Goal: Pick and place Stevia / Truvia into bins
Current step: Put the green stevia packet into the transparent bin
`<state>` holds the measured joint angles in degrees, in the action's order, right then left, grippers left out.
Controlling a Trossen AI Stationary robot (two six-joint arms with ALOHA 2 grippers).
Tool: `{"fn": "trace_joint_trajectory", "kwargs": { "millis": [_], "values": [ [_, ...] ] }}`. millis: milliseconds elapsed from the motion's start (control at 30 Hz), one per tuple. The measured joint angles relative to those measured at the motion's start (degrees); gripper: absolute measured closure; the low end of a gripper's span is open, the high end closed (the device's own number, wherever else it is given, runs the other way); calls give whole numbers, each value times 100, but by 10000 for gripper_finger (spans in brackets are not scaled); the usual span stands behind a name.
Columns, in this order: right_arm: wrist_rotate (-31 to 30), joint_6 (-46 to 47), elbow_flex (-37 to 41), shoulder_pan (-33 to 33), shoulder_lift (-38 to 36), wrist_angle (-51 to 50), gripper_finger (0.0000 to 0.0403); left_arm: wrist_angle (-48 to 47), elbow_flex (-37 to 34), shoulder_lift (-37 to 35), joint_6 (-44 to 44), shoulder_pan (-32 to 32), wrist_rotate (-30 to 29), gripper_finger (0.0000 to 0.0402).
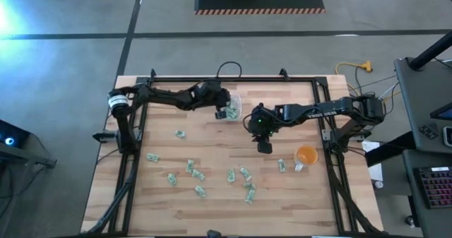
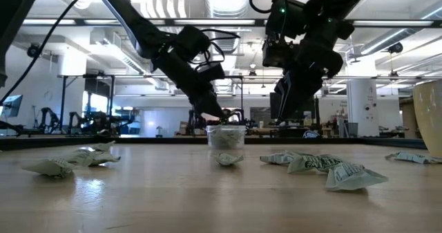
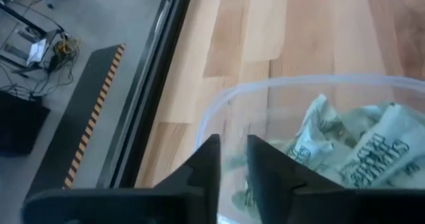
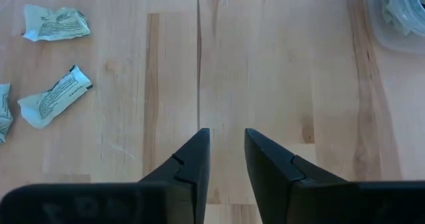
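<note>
A: What does the left wrist view add?
B: Crumpled packets (image 3: 352, 151) inside the clear tub (image 1: 231, 108), frame lower right; left tool (image 3: 231, 167) slightly parted above, empty.
A: Right tool (image 4: 226, 154)?
B: Parted, empty, over bare counter (image 4: 265, 71); loose packets upper left

one clear bin (image 1: 232, 108), one orange cup (image 1: 306, 155)

The clear tub (image 1: 232, 108) sits near the table's (image 1: 296, 195) back edge with packets (image 3: 358, 144) in it, the left gripper (image 1: 220, 112) over its rim, the right gripper (image 1: 264, 147) just to its right, loose packets (image 1: 200, 174) strewn across the front, and the cup (image 1: 306, 155) at far right.
</note>
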<state>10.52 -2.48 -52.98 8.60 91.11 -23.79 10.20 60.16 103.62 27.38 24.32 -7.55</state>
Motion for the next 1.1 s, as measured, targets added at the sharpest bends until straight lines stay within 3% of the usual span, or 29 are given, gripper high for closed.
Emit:
{"fn": "trace_joint_trajectory", "kwargs": {
  "millis": [233,400,533,833,1100],
  "values": [
    [3,308,41,0,0,-6,309,-195,-61,-169,-124,-12,2,247],
    [16,866,62,-32,0,-704,312,-1396,-96,-579,-339,-79,2,211],
    [161,1454,50,-115,2,-1393,318,-1921,-335,-970,-455,-184,46,205],
    [739,2712,6,-670,2,-2273,319,-1434,-1166,-1813,-407,-269,55,204],
    [742,3333,6,-1234,2,-2332,326,-1162,-1550,-2247,-398,-269,50,204]
  ]
}}
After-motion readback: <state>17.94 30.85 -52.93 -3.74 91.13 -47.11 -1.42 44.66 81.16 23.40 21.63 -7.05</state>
